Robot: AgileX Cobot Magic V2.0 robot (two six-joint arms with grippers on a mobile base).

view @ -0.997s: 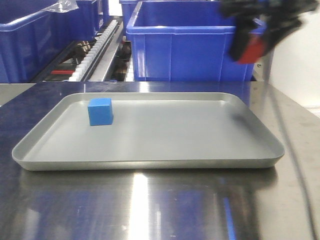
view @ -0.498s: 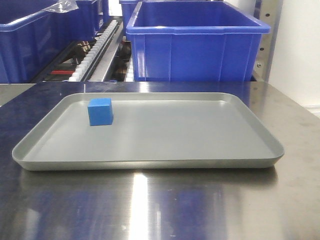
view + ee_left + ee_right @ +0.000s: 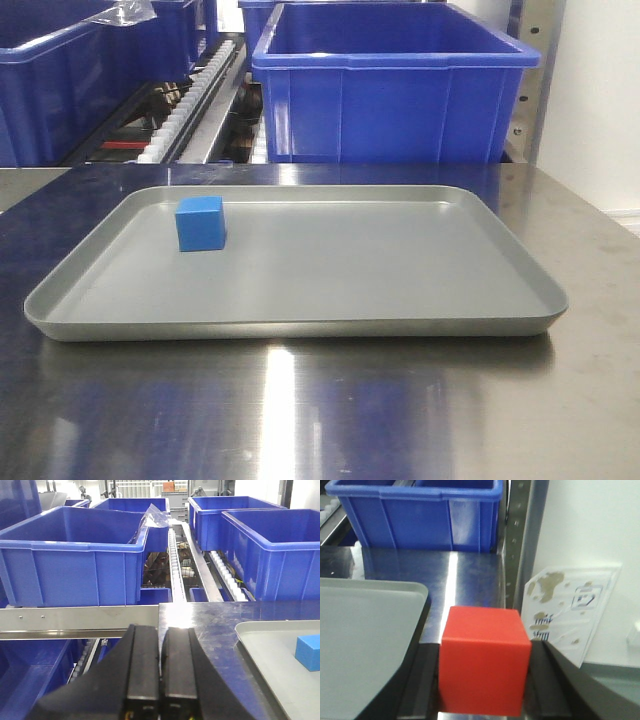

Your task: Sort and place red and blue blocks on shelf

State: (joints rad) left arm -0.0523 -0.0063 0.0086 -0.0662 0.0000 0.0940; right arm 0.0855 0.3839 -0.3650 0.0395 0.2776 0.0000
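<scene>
**Red block [image 3: 485, 655] clamped in my right pincer [image 3: 484, 685], blue block [image 3: 200, 223] on the tray [image 3: 300, 328]**

Red block sits square between the 2 fingers [image 3: 420, 685] of my right pincer. Both pads press flat on opposite faces, so the jaws stand apart only by the block's own width. I judge the grip is taken across flat sides so that the block cannot twist on its way to the shelf [image 3: 75, 617]. In that wrist view the grey tray's far right corner lies just left of the block. Bare steel tabletop [image 3: 465, 580] runs beyond it, and 1 deep-blue bin [image 3: 415, 510] stands at the far edge beside a perforated steel upright [image 3: 517, 535].

The blue block rests alone on the tray floor near the far left corner, clear of the rim, with nothing touching it. By my reckoning 1 of the 2 blocks is in hand and neither is on the shelf yet.

My left pincer [image 3: 160, 680] is pressed together, pad against pad, with nothing between. It faces the shelf's brushed rail with its small screws, left of the tray, where deep-blue bins [image 3: 75, 555] stand behind and below. The blue block shows at the right edge of that view. Neither pincer appears in the front view.
</scene>
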